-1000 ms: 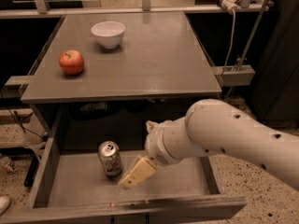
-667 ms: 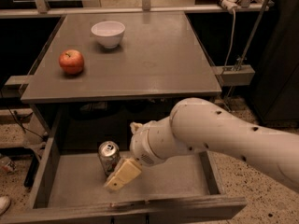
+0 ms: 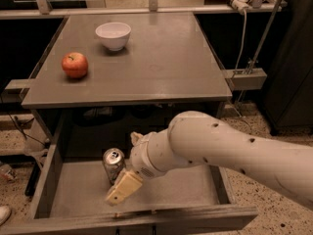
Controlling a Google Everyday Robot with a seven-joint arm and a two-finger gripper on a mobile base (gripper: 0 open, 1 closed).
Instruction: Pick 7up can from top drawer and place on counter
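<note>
The 7up can (image 3: 113, 163) stands upright in the open top drawer (image 3: 54, 180), left of the middle, with its pull-tab top showing. My gripper (image 3: 122, 186) is low inside the drawer, right beside the can on its right and front side, at the end of the thick white arm (image 3: 220, 151) that reaches in from the right. I cannot tell if it touches the can. The counter (image 3: 161, 58) is the flat grey top above the drawer.
A red apple (image 3: 75, 64) sits at the counter's left and a white bowl (image 3: 113, 35) at its back left. The drawer's front panel (image 3: 146, 222) runs along the bottom. Dark cabinets and a metal frame stand to the right.
My arm has swung left across the drawer. The gripper has gone from the right of the can to just in front of and beside it. The can has not moved.
</note>
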